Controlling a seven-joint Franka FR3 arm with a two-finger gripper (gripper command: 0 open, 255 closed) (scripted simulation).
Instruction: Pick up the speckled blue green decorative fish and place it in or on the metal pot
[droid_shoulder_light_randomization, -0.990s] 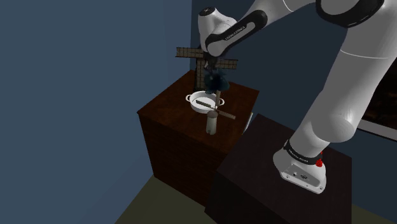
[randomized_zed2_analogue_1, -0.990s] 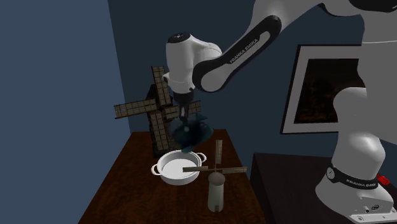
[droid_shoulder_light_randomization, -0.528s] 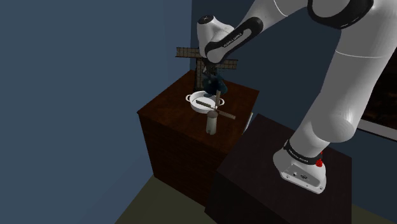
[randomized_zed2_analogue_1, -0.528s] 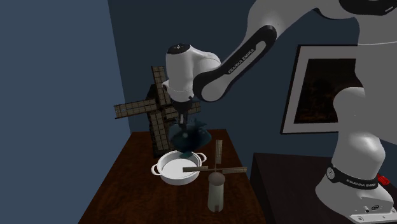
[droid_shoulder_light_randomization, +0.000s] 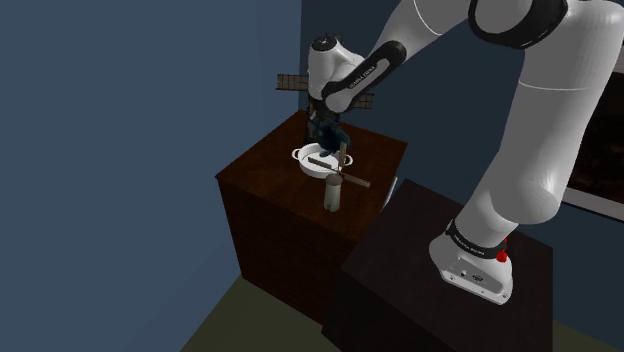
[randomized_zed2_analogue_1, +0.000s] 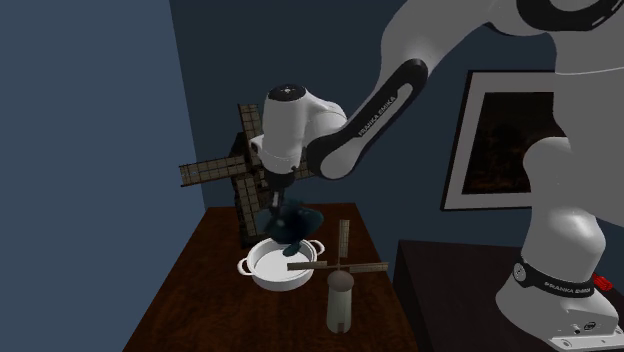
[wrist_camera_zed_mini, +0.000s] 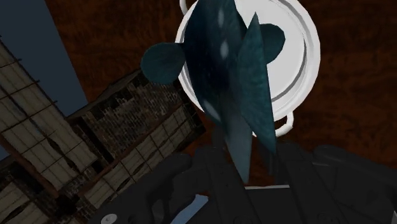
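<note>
The dark blue-green speckled fish (randomized_zed2_analogue_1: 293, 222) hangs from my gripper (randomized_zed2_analogue_1: 279, 206), which is shut on its tail end. It hovers just above the white pot (randomized_zed2_analogue_1: 262, 267) that stands on the dark wooden table (randomized_zed2_analogue_1: 190, 300). In the shoulder view the fish (droid_shoulder_light_randomization: 329, 135) sits under the gripper (droid_shoulder_light_randomization: 324, 126), over the pot's (droid_shoulder_light_randomization: 303, 157) far side. Seen from the wrist, the fish (wrist_camera_zed_mini: 232, 70) covers much of the pot's (wrist_camera_zed_mini: 309, 51) round opening, and its tail runs down between the black fingers (wrist_camera_zed_mini: 191, 175).
A tall dark windmill model (randomized_zed2_analogue_1: 243, 180) stands at the table's back, close behind the gripper. A small windmill on a pale cylinder (randomized_zed2_analogue_1: 340, 295) stands just in front of the pot. My dark stand (droid_shoulder_light_randomization: 420, 270) adjoins the table. A framed picture (randomized_zed2_analogue_1: 510, 140) hangs on the wall.
The gripper has come down with the fish and shifted slightly toward the shoulder view's left, so the fish now hangs lower over the pot.
</note>
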